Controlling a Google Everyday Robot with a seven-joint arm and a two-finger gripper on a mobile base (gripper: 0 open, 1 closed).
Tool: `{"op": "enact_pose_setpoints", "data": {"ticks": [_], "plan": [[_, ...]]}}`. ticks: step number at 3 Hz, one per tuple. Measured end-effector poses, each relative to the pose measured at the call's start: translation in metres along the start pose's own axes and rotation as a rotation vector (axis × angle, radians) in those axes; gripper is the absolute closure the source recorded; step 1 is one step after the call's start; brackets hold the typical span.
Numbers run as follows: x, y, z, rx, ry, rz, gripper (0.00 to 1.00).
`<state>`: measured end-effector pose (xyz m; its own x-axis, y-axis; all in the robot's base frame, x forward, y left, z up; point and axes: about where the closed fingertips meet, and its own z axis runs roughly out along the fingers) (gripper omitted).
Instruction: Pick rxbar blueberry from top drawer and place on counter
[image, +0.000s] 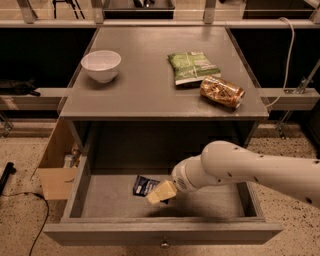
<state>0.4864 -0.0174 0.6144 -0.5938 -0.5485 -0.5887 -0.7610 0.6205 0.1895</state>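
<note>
Grey top drawer (88, 200): stood pulled out, so its floor was open to a reach from above.
Navy rxbar blueberry (144, 185): lay flat on the drawer floor, left of centre, not yet lifted.
Yellowish gripper (161, 192): sat low inside the drawer at the bar's right end, touching or just beside it; open, closed or holding, I could not tell.
White arm (250, 167): slanted down from the right edge, apparently to meet the bar.
Grey counter (145, 95): carried a white bowl (101, 65) back-left, a green bag (192, 67) and an orange packet (221, 91) toward its right edge.
</note>
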Motion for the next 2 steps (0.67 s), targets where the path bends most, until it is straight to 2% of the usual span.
{"op": "enact_pose_setpoints", "data": {"ticks": [2], "plan": [[0.0021,-0.0022,0.0054,0.060,-0.009,-0.013,0.00]]}}
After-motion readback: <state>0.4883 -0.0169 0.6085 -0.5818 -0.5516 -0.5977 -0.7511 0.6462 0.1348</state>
